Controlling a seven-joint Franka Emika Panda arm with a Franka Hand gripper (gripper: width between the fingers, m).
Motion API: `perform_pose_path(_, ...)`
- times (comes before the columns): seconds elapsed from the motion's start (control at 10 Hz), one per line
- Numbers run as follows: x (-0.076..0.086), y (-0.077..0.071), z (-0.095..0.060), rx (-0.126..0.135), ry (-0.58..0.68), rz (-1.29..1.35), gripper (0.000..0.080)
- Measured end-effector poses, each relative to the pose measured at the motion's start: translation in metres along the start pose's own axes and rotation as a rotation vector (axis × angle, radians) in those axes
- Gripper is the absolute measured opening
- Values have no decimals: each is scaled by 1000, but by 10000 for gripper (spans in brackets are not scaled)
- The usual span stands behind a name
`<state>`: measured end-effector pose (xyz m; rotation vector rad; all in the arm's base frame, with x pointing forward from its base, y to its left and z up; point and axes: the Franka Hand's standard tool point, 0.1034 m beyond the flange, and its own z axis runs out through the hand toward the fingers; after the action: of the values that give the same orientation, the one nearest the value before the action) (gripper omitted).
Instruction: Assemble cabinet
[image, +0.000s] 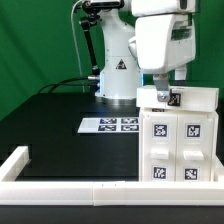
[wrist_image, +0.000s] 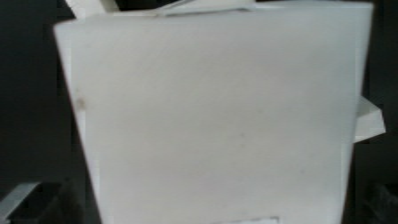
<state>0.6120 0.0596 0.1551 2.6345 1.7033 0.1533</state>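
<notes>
- The cabinet stands at the lower right of the exterior view on the black worktop, with its tagged front towards the camera.
- A long tagged block, as wide as the cabinet, lies across the cabinet's top.
- My jaws hang right at that block. They are wide open, not gripping it.
- In the wrist view the block's white top fills nearly everything, between my open fingers.
- The marker board lies flat at mid-frame, apart from the cabinet.
- The step in hand looks like seating the block on the cabinet's top.
- The next move calls for a square, slow press without tipping the shell.
</notes>
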Motion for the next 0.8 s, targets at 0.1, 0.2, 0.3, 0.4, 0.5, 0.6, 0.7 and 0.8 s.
perform_pose_path(0.1, -1, 0, 1, 1, -1, 4, 797)
perform_pose_path(0.2, -1, 0, 0, 0, 0, 13, 680)
perform_pose_path(0.3, -1, 1, 0, 0, 0, 14, 555)
perform_pose_path(0.4, -1, 1, 0, 0, 0, 14, 555)
perform_pose_path(0.5, -1, 1, 0, 0, 0, 24, 560)
perform_pose_path(0.6, -1, 1, 1, 0, 0, 49, 560)
perform_pose_path(0.7, -1, 1, 1, 0, 0, 52, 560)
perform_pose_path(0.8, -1, 1, 1, 0, 4, 111, 560)
